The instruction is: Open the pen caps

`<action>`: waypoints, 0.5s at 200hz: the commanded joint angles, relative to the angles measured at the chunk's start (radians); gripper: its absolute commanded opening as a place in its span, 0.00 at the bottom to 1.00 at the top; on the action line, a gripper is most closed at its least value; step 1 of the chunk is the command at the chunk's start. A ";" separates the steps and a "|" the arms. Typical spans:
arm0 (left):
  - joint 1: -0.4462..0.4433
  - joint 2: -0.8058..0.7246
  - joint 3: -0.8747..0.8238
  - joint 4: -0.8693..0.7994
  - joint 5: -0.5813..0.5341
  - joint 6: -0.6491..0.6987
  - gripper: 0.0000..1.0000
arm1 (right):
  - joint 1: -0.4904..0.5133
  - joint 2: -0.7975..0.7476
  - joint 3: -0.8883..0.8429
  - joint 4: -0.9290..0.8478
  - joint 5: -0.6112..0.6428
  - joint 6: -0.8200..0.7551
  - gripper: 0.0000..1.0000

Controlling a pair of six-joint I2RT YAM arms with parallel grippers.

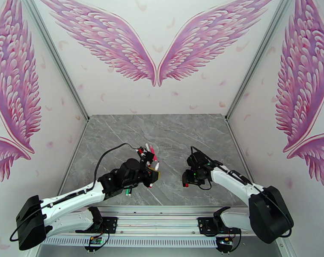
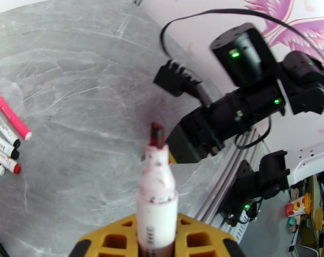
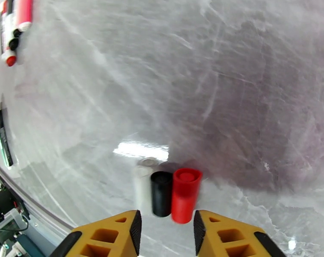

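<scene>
- The left gripper [image 2: 156,240] sits at the bottom centre of the left wrist view. Its yellow jaws are clamped on a white-barrelled marker pen [image 2: 156,206] that runs up the middle of the frame. In the top view this gripper [image 1: 153,170] is left of centre.
- That pen is uncapped. Its dark red chisel tip [image 2: 156,135] is bare, and pink ink smears the white neck below it. A small block of dark print low on the barrel is too blurred to read.
- The right gripper [image 3: 166,228] is at the bottom centre of the right wrist view, its yellow jaws apart with nothing clamped between them. In the top view it [image 1: 187,180] is right of centre.
- Just beyond those jaws, three short plastic cylinders stand upright side by side on the grey marbled counter [image 3: 247,103]. They are a whitish cap [image 3: 142,189], a black cap [image 3: 162,193] and a red cap [image 3: 186,200], all slightly blurred.
- A cluster of capped pens [image 2: 5,142] lies at the left edge of the left wrist view, one with a long pink cap, the others white with black or red ends. Their printed labels are too small to read. The same cluster is at the upper left of the right wrist view [image 3: 14,22].
- A slim green-and-black pen [image 3: 3,138] lies apart at the left edge of the right wrist view. The print along its barrel is unreadable.
</scene>
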 commanded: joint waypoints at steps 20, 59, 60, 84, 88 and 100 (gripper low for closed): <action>-0.047 0.027 0.062 -0.221 -0.244 -0.065 0.17 | 0.036 -0.160 0.022 0.020 -0.045 0.012 0.55; -0.092 0.089 0.093 -0.379 -0.437 -0.187 0.19 | 0.049 -0.321 0.001 0.080 -0.175 0.000 0.80; -0.092 0.090 0.093 -0.382 -0.440 -0.191 0.19 | 0.049 -0.325 0.000 0.083 -0.181 0.000 0.81; -0.095 0.130 0.097 -0.423 -0.510 -0.249 0.19 | 0.058 -0.390 -0.014 0.126 -0.277 -0.001 0.95; -0.095 0.139 0.097 -0.426 -0.519 -0.254 0.19 | 0.058 -0.400 -0.018 0.133 -0.286 -0.002 0.97; -0.089 0.169 0.102 -0.437 -0.537 -0.264 0.19 | 0.062 -0.426 -0.031 0.149 -0.299 0.007 0.99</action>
